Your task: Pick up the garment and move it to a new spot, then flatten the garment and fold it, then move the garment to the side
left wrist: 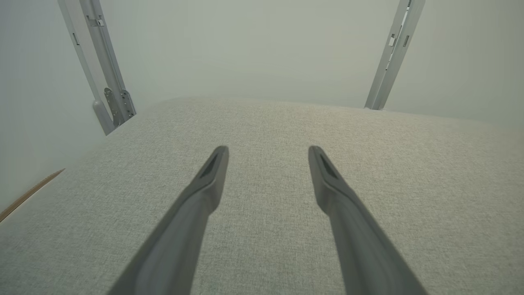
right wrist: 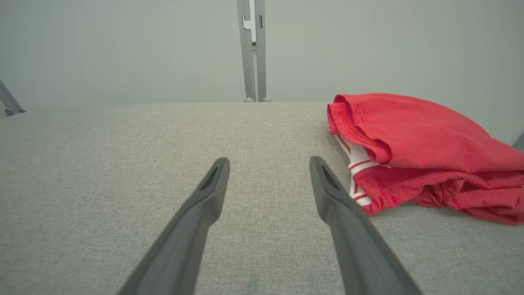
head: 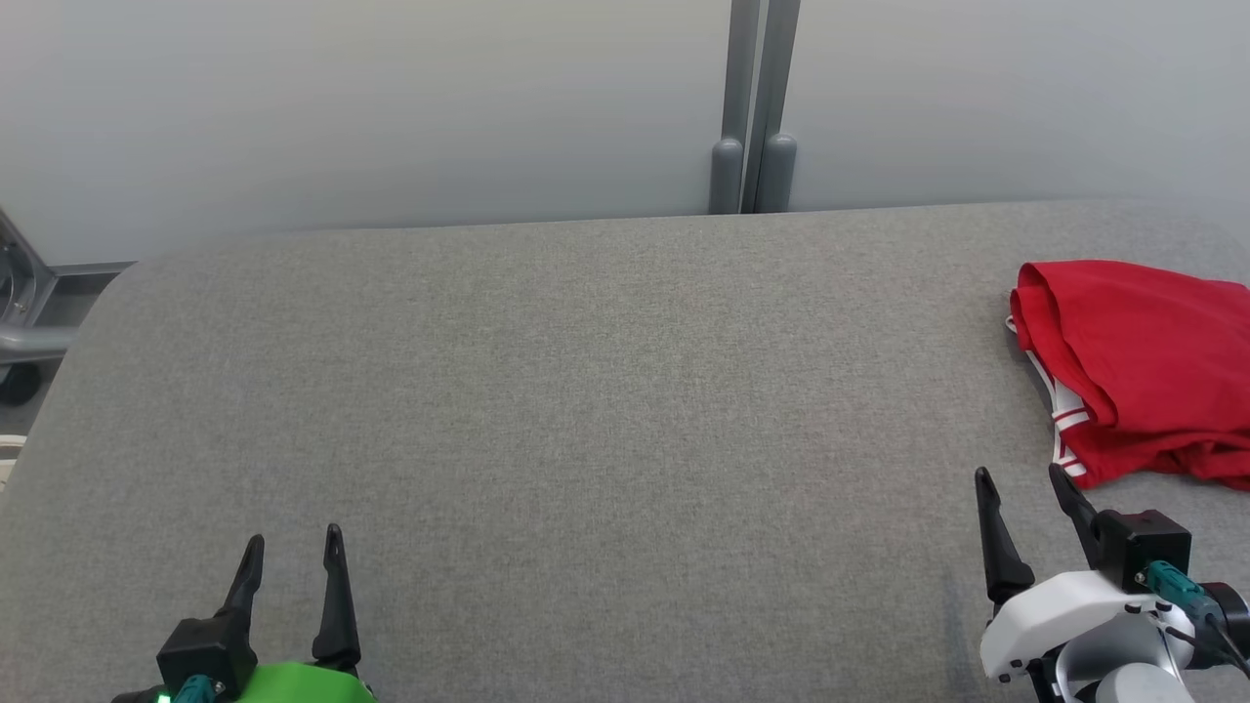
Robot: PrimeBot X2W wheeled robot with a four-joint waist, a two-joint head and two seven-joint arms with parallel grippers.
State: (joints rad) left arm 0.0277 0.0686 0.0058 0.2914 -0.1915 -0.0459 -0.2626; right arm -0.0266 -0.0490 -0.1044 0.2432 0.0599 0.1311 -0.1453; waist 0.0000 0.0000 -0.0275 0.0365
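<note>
Red garment (head: 1138,366) lies bunched and loosely folded on the grey fabric table (head: 586,420), far right side, running off the right edge of the head view; white trim with red stripes shows along its left edge; nothing touches it. Right gripper (head: 1021,480) sits at the near right, fingers spread wide and empty — its right fingertip just beside the garment's near-left corner, apart from the cloth as far as the right wrist view shows; in that view the garment (right wrist: 417,143) is right of the gripper (right wrist: 269,162), folds stacked, hem curled over on top. Left gripper (head: 293,542) at the near left, well apart from the garment, fingers also spread and holding nothing; left wrist view has its fingers (left wrist: 213,168) over bare table (left wrist: 262,123). Grey wall behind the table, with a vertical metal post (head: 757,107) at its far edge — centre-right.
</note>
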